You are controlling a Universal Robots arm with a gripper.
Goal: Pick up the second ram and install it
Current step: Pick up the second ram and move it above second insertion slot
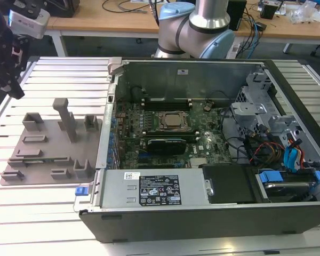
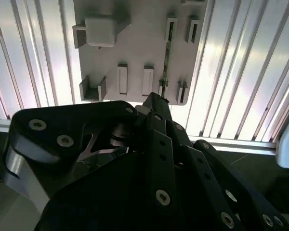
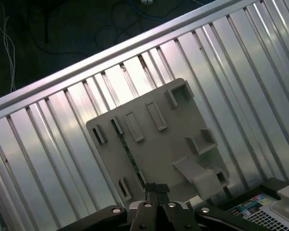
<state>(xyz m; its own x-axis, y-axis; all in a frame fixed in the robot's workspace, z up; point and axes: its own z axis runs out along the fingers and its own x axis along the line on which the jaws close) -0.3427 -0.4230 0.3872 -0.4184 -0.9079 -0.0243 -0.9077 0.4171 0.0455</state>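
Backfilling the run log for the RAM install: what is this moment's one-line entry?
gripper: shut, holding nothing, raised near grey tray | second ram: lying in tray slot, not gripped | computer case: open

In the exterior view, the tray [image 1: 21, 165] lies on the slatted table [image 1: 42, 224] at the exterior view's left, just beside the open computer case [image 1: 202, 226], which takes the middle and right of the frame. The gripper [image 1: 15, 90] hangs in the upper left, behind the tray. In the first wrist view, the second ram [image 3: 128, 153] lies on the tray between 2 end blocks. Inside the case, the processor socket [image 1: 173, 121] sits mid-board, with the power supply [image 1: 154, 189] before it and the drive bays [image 1: 288, 176] at the right. The arm's base [image 1: 202, 26] stands behind the case.
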